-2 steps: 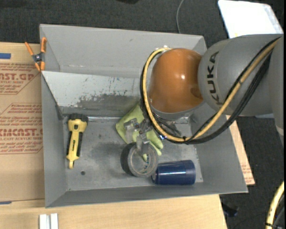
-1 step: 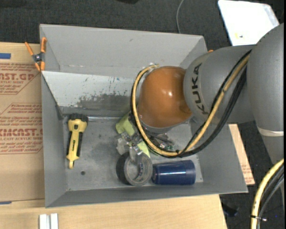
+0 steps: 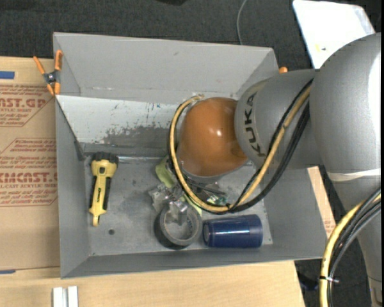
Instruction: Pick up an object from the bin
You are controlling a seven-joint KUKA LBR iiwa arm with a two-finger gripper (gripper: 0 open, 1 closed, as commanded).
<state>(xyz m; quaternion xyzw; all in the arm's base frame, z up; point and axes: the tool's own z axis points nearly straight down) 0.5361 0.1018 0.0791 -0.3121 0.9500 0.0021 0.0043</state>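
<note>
My gripper (image 3: 169,201) hangs low under the orange wrist cover, in the bin's front middle. Its metal tip sits right at the upper rim of a grey roll of tape (image 3: 177,229) that lies flat on the floor. A dark blue cylinder (image 3: 233,231) lies on its side just right of the roll, close to the front wall. A yellow-green thing (image 3: 164,172) peeks out from under the cover at the gripper's upper left, mostly hidden.
A yellow hand tool with a black head (image 3: 100,190) lies lengthwise near the left wall, apart from the other things. The arm and its cables cover the right half of the bin. Bare floor stretches between the tool and the roll.
</note>
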